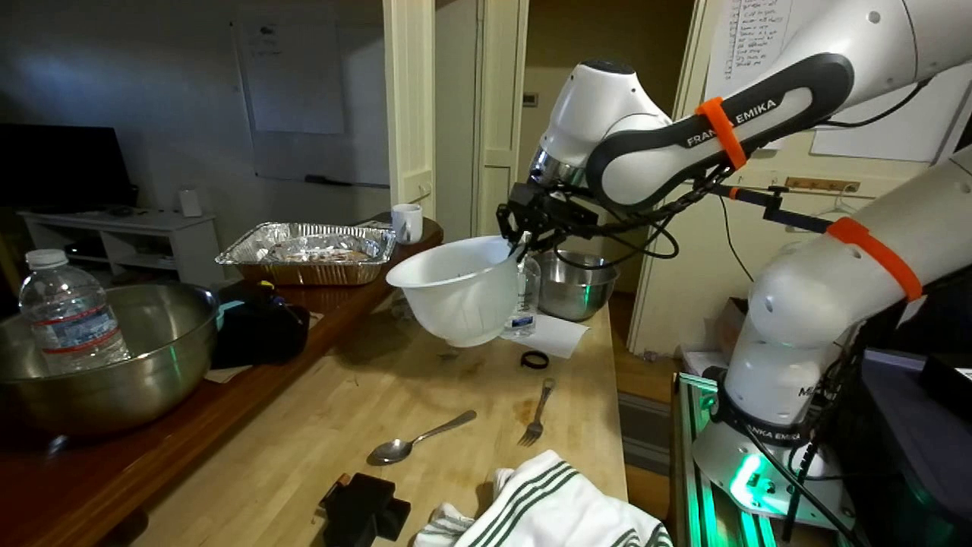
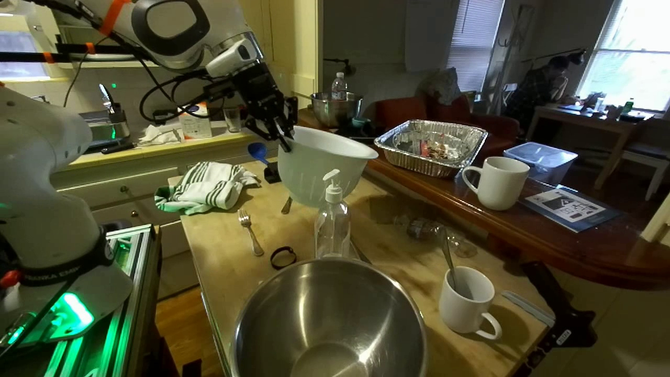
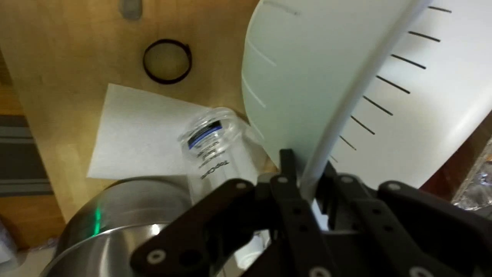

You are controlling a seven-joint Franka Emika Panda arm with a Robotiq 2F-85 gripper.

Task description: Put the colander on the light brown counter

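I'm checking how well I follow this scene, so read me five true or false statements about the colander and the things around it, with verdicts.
1. The fingers grip the colander by its rim. True.
2. The colander rests on the counter. False: it is held in the air above it.
3. A fork and a spoon lie on the counter. True.
4. The towel is draped over the colander. False: the towel lies on the counter.
5. A water bottle is in a metal bowl. True.

white plastic colander [image 1: 459,296] | slotted walls, wide rim | held by rim, mouth up, tilted | raised clear above light brown wooden counter [image 1: 425,384]
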